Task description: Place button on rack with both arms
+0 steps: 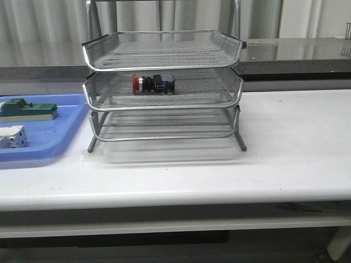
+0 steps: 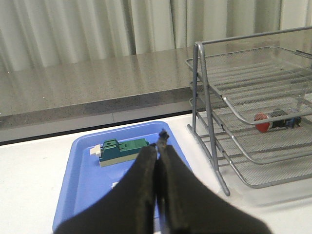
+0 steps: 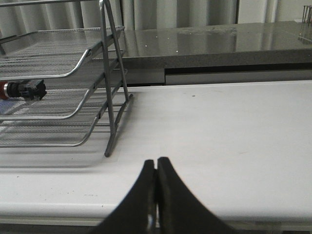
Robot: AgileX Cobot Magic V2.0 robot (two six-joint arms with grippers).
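Observation:
The button (image 1: 153,84), with a red head and a black and blue body, lies on its side in the middle tier of the silver wire rack (image 1: 236,87). It also shows in the left wrist view (image 2: 273,120) and the right wrist view (image 3: 23,89). The rack shows there too (image 2: 214,146) (image 3: 114,102). No arm shows in the front view. My left gripper (image 2: 157,147) is shut and empty above the blue tray (image 2: 80,165). My right gripper (image 3: 156,163) is shut and empty over the white table, to the right of the rack.
The blue tray (image 1: 52,145) sits left of the rack and holds a green block (image 1: 28,110) and a white boxy part (image 1: 13,137). The green block shows in the left wrist view (image 2: 122,150). A grey counter (image 1: 307,52) runs behind the white table (image 1: 285,142).

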